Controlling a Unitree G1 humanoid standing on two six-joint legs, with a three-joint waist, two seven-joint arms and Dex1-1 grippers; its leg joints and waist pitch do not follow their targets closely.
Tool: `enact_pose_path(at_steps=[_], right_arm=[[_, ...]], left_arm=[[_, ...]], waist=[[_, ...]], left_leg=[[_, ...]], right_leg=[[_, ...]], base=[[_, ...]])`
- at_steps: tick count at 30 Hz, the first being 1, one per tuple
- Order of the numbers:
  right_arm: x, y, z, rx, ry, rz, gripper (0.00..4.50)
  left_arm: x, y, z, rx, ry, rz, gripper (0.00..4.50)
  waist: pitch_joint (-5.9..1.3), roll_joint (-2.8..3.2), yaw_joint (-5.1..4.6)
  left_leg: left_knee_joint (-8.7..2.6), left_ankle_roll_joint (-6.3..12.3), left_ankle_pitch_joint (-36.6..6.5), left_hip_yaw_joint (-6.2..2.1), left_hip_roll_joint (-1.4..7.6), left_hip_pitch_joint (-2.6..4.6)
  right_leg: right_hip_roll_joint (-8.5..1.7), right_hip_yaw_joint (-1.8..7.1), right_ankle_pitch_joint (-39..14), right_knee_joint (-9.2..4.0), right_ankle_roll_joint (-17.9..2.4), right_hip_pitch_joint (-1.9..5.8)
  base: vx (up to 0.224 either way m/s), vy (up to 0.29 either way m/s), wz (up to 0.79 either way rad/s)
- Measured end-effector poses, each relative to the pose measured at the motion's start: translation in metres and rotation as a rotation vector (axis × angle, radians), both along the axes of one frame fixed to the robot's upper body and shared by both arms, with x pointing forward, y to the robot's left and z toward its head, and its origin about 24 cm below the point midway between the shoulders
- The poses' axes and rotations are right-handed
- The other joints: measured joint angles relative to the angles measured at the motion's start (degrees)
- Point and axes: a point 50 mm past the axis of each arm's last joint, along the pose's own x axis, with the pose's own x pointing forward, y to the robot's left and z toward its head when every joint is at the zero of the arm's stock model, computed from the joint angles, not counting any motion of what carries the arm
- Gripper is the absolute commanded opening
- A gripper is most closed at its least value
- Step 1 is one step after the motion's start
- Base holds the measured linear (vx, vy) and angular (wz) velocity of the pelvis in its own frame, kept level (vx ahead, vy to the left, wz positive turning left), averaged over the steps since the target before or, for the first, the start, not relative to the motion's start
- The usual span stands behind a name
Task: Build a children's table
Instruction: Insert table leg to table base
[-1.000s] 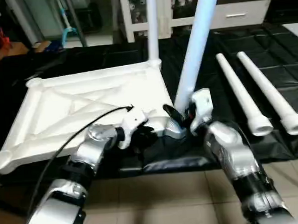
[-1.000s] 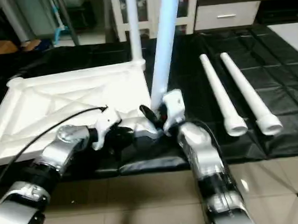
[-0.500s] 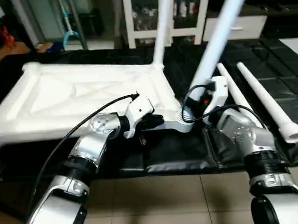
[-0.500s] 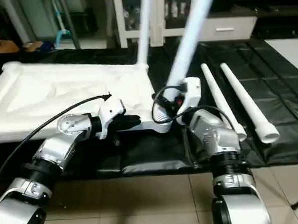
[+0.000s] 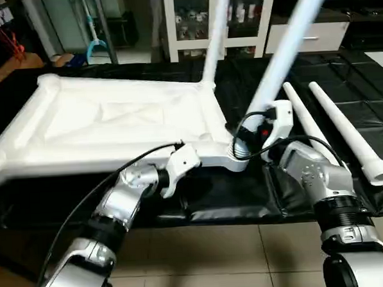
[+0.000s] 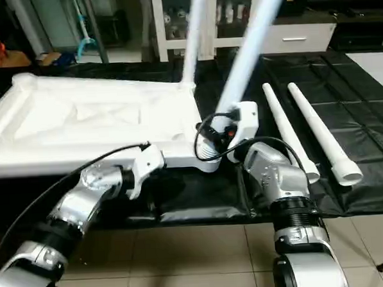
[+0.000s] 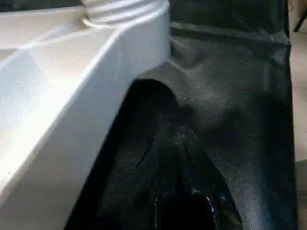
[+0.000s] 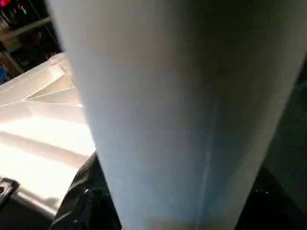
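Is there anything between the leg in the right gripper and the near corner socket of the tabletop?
Nothing visible: the tilted leg already meets the near corner socket of the tabletop, with the right gripper at its base.

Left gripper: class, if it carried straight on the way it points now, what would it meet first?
Probably the black mat under the raised near edge of the tabletop. The left gripper points in beneath that edge, close beside the corner socket, though depth is unclear.

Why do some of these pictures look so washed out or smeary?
Left eye view: bright light washes out the tabletop. Left wrist view: the tabletop edge glares white, the black mat looks soft. Right wrist view: the leg is so close that it blurs.
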Motion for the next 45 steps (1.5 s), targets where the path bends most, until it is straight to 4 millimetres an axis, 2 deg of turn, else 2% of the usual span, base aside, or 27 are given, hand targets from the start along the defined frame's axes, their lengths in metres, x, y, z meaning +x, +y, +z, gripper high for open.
enact_pose_path(at_steps=[2,4,7,13,16,18,20,25,26,28,32,39,41,45], right_arm=[[0.002,-0.001,0.001,-0.071,-0.044,-0.011,1.88],[0.003,-0.002,-0.007,-0.141,-0.054,-0.057,1.88],[0.004,0.002,-0.007,-0.162,-0.084,-0.104,1.88],[0.008,0.003,-0.007,-0.197,-0.109,-0.165,1.88],[0.008,0.003,-0.01,-0.203,-0.117,-0.167,1.87],[0.006,0.004,-0.012,-0.207,-0.118,-0.158,1.87],[0.005,0.003,-0.013,-0.207,-0.122,-0.144,1.87],[-0.005,0.0,-0.015,-0.22,-0.164,-0.092,1.87],[-0.006,-0.002,-0.016,-0.225,-0.172,-0.087,1.87],[-0.007,-0.003,-0.016,-0.226,-0.178,-0.082,1.87],[-0.009,-0.006,-0.016,-0.232,-0.182,-0.085,1.87],[-0.013,-0.008,-0.017,-0.235,-0.182,-0.086,1.87],[-0.013,-0.008,-0.017,-0.234,-0.184,-0.081,1.87],[-0.015,-0.006,-0.016,-0.235,-0.192,-0.044,1.87]], left_arm=[[-0.003,-0.001,0.003,-0.026,-0.011,-0.017,0.0],[-0.007,-0.004,0.012,-0.072,-0.016,-0.043,0.0],[-0.01,-0.009,0.022,-0.108,-0.027,-0.081,0.0],[-0.022,-0.008,0.028,-0.15,0.001,-0.109,0.0],[-0.017,-0.01,0.044,-0.267,-0.028,-0.061,0.0],[-0.01,-0.008,0.053,-0.302,-0.067,-0.009,0.32],[-0.002,-0.003,0.056,-0.276,-0.098,0.043,0.43],[0.021,0.017,0.043,-0.061,-0.155,0.19,0.85],[0.023,0.017,0.04,-0.037,-0.148,0.192,0.85],[0.024,0.014,0.032,-0.001,-0.125,0.184,1.18],[0.022,0.01,0.019,0.011,-0.077,0.166,1.52],[0.024,-0.002,0.014,-0.015,-0.068,0.142,2.07],[0.026,-0.004,0.015,-0.017,-0.067,0.138,2.09],[0.028,-0.008,0.02,-0.03,-0.068,0.092,2.49]], waist=[[0.01,-0.01,0.09],[0.07,0.0,0.46],[0.19,0.42,1.17],[0.25,0.51,1.86],[0.25,0.5,1.91],[0.25,0.51,1.9],[0.25,0.51,1.76],[0.21,0.56,1.31],[0.2,0.56,1.34],[0.19,0.59,1.37],[0.12,0.87,1.56],[0.03,1.09,1.48],[0.04,1.09,1.45],[0.04,1.1,1.2]], left_leg=[[-0.11,-0.04,0.0,0.01,0.0,-0.08],[-0.26,-0.15,0.1,0.07,0.02,-0.23],[-0.3,-0.19,0.2,0.11,0.06,-0.88],[-0.32,0.06,0.4,0.15,0.11,-0.95],[-0.29,-0.08,0.3,0.2,0.1,-0.91],[-0.29,-0.11,0.3,0.2,0.1,-0.84],[-0.29,-0.12,0.3,0.2,0.11,-0.82],[-0.26,0.09,0.3,0.19,0.08,-0.81],[-0.24,0.15,0.3,0.19,0.08,-0.81],[-0.24,0.25,0.4,0.19,0.09,-0.81],[-0.24,0.25,0.4,0.16,0.1,-0.82],[-0.15,0.23,0.4,0.15,0.09,-0.77],[-0.15,0.22,0.4,0.14,0.09,-0.78],[-0.15,0.26,0.4,0.15,0.09,-0.79]], right_leg=[[0.0,-0.01,0.1,0.01,-0.2,-0.11],[0.0,0.0,0.2,0.09,-0.3,-0.28],[0.01,-0.02,0.2,0.25,-0.3,-0.93],[0.02,-0.05,0.1,0.18,-0.1,-0.96],[0.0,-0.01,0.1,0.2,-0.1,-0.92],[0.0,-0.01,0.1,0.24,-0.1,-0.87],[0.01,-0.01,0.1,0.24,-0.1,-0.83],[0.0,0.01,0.1,0.15,-0.1,-0.72],[0.0,0.0,0.1,0.14,-0.1,-0.72],[0.0,-0.01,0.1,0.16,-0.1,-0.74],[-0.01,-0.06,0.1,0.16,-0.1,-0.72],[-0.03,-0.05,0.1,0.2,-0.1,-0.61],[-0.03,-0.05,0.1,0.21,-0.1,-0.62],[-0.02,-0.04,0.1,0.2,-0.1,-0.66]], base=[[0.0,0.0,0.0],[0.0,0.0,0.0],[0.0,0.0,0.0],[0.0,0.0,0.0],[0.0,0.0,0.0],[0.0,0.0,0.0],[0.0,0.0,0.0],[0.0,0.0,0.0],[0.0,0.0,0.0],[0.0,0.0,0.0],[0.0,0.0,0.0],[0.0,0.0,0.0],[0.0,0.0,0.0],[0.0,0.0,0.0]])
